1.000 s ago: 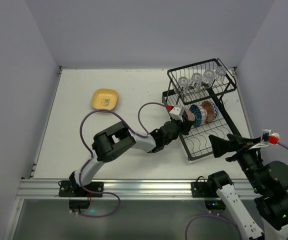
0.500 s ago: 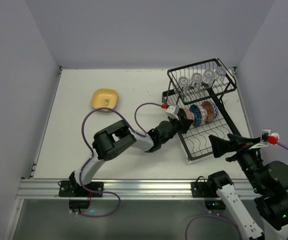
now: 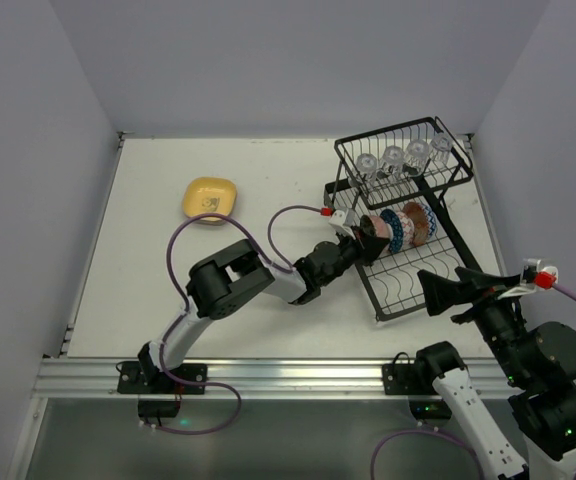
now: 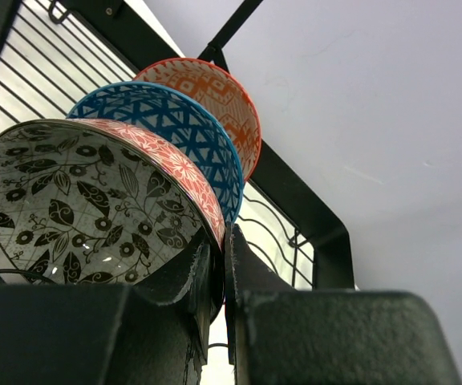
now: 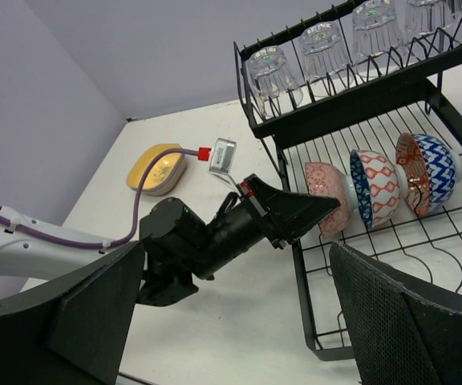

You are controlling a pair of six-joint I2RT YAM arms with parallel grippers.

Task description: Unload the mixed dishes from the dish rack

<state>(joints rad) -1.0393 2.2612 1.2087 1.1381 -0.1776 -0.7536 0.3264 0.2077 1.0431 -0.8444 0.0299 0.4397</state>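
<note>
Pinching the rim of the pink bowl (image 4: pixel 87 200), the left gripper (image 4: pixel 224 241) reaches the lower tray of the rack (image 3: pixel 413 285) on a white table (image 3: pixel 268 180) between lavender walls (image 3: pixel 288 60); the right gripper (image 5: pixel 235 305) hangs wide open nearby.

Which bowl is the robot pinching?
The leafy black-and-white bowl with the pink outside, first in the row. The left end effector grips its rim; the blue bowl and orange bowl behind are untouched.
</note>
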